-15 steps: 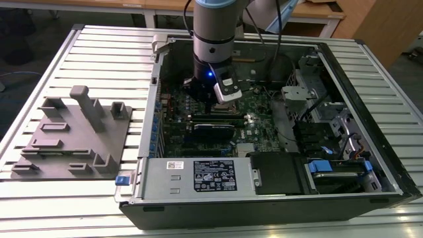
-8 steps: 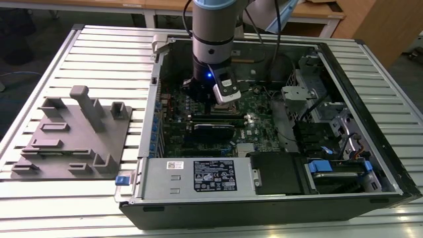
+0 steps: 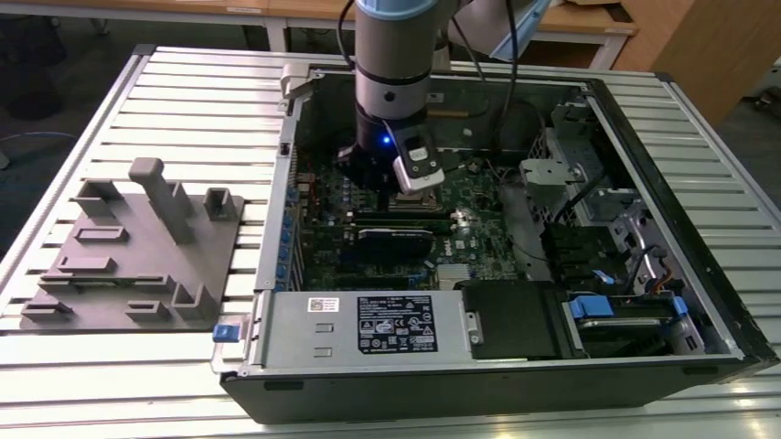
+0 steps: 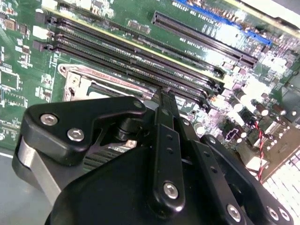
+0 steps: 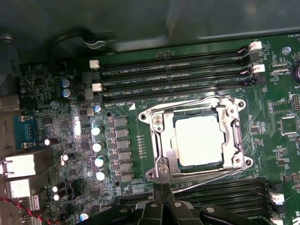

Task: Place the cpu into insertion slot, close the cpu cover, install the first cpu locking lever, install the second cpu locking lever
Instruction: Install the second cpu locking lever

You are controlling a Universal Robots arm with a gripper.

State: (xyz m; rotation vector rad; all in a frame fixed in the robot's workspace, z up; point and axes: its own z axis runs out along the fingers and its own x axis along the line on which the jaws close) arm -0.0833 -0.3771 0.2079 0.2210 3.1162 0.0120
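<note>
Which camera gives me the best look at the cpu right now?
The first wrist view: the cpu sits square-on and unobstructed, framed by the cpu cover. In the second wrist view the gripper blocks most of that socket area. In the exterior view the arm stands over it.

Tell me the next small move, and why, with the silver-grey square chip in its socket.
Probably press the black gripper down on the thin wire lever at its tips: the silver-grey square chip lies flat inside the square silvery frame plate, which looks closed, while that lever runs slanted, seemingly unlatched.
</note>
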